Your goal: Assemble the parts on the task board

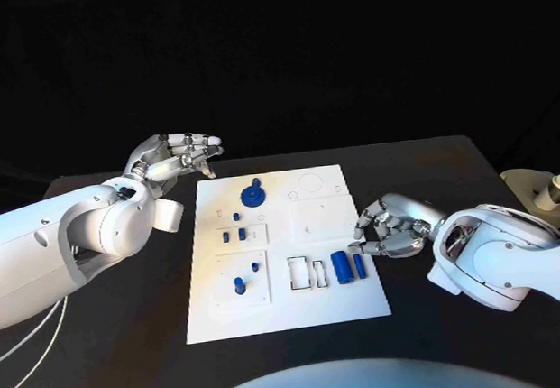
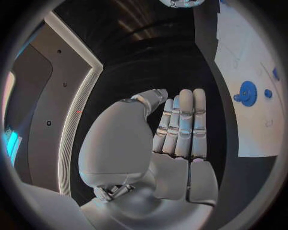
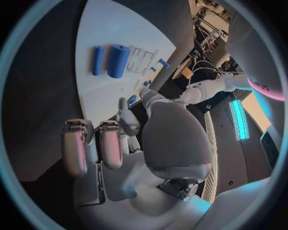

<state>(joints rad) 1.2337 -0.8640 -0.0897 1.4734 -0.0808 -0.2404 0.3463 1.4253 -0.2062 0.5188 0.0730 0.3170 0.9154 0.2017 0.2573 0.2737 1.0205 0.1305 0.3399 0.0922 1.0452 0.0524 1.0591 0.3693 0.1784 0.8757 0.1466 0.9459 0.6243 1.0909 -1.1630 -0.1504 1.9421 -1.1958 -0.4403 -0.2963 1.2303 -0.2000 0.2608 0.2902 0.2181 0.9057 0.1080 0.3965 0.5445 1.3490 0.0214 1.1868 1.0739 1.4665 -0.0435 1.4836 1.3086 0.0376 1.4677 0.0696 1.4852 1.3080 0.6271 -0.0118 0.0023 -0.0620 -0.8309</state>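
Observation:
The white task board [image 1: 288, 302] lies in the middle of the black table. On it are a blue gear [image 1: 252, 195] near the far end, several small blue pegs [image 1: 234, 236] to the left, and two blue cylinders [image 1: 351, 266] lying side by side near the right edge. My left hand [image 1: 173, 155] hovers off the board's far left corner, fingers straight and together, holding nothing. In the left wrist view the left hand [image 2: 180, 129] is level with the gear [image 2: 247, 92]. My right hand [image 1: 390, 231] sits at the board's right edge, fingers curled in. The right hand [image 3: 114, 143] shows nothing in it; the cylinders [image 3: 117, 60] lie just beyond.
A beige stand with a pale spool [image 1: 548, 193] sits at the table's right edge, behind my right arm. White cables [image 1: 18, 346] hang off the table's left side. Bare black tabletop [image 1: 408, 161] runs along the far side of the board.

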